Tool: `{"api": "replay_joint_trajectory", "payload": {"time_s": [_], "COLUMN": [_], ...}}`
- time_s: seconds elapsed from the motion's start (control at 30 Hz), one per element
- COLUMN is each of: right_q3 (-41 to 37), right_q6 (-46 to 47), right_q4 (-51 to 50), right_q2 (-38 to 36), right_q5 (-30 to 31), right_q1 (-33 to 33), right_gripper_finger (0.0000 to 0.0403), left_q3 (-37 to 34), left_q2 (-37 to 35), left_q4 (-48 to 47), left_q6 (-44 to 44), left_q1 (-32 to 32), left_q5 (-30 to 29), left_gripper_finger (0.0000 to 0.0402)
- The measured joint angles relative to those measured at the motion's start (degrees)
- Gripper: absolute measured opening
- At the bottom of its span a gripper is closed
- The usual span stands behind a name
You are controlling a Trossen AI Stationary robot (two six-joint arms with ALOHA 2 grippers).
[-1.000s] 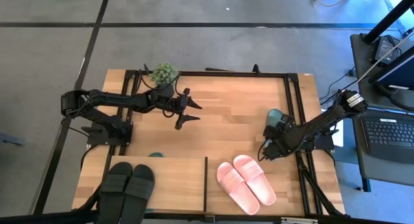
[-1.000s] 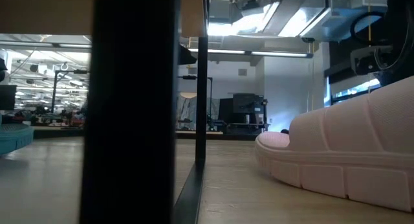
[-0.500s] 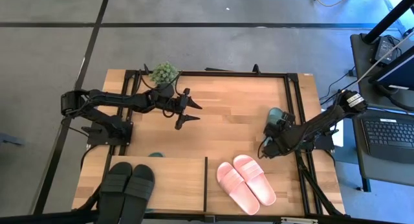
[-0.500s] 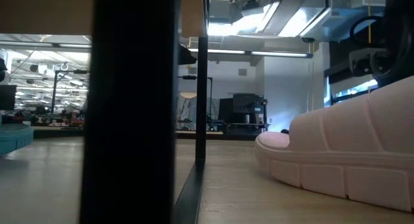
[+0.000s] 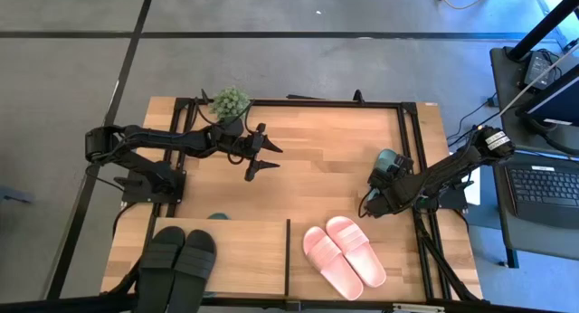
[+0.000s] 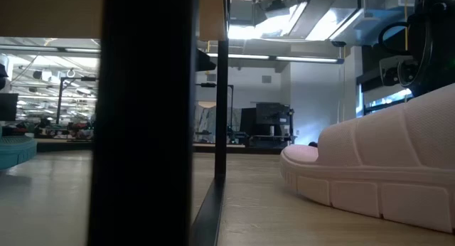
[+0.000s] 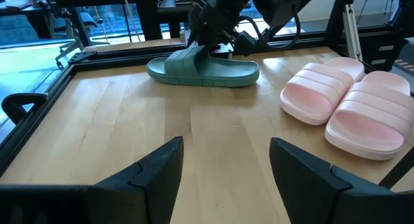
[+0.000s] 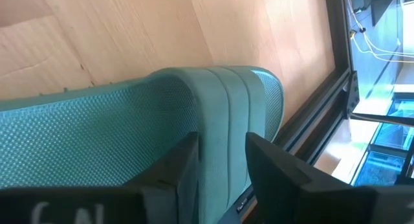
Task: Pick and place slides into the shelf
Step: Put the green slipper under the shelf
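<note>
Now my right gripper (image 5: 374, 197) was still part open at the green sandal's (image 7: 202, 67) strap by the table's right edge; next, grip it and carry it to the shelf (image 5: 244, 245). Left gripper (image 5: 262, 159) waited, fingers apart.

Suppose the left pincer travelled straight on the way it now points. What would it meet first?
Probably the green slide at the right pincer, lying roughly ahead of the open left pincer across bare tabletop; depth is uncertain.

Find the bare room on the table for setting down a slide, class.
Free: the wood between the left gripper and the green slide, and the shelf top beside the black slides. Crowded: around the pink slides and the right gripper.
</note>
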Motion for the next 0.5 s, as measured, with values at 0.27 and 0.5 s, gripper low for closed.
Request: {"api": "replay_joint_trajectory", "payload": {"time_s": [0.27, 0.5], "right_q3": [0.0, 0.0], "right_q6": [1.1, 3.6], "right_q4": [0.2, 2.0], "right_q2": [0.0, 0.0], "right_q5": [0.0, 0.0], "right_q1": [0.0, -0.1], "right_gripper_finger": [0.0130, 0.0130], "left_q3": [0.0, 0.0], "left_q2": [0.0, 0.0], "left_q4": [0.0, 0.0], "left_q6": [0.0, 0.0], "left_q1": [0.0, 0.0], "left_q5": [0.0, 0.0], "left_gripper_finger": [0.0221, 0.0221]}}
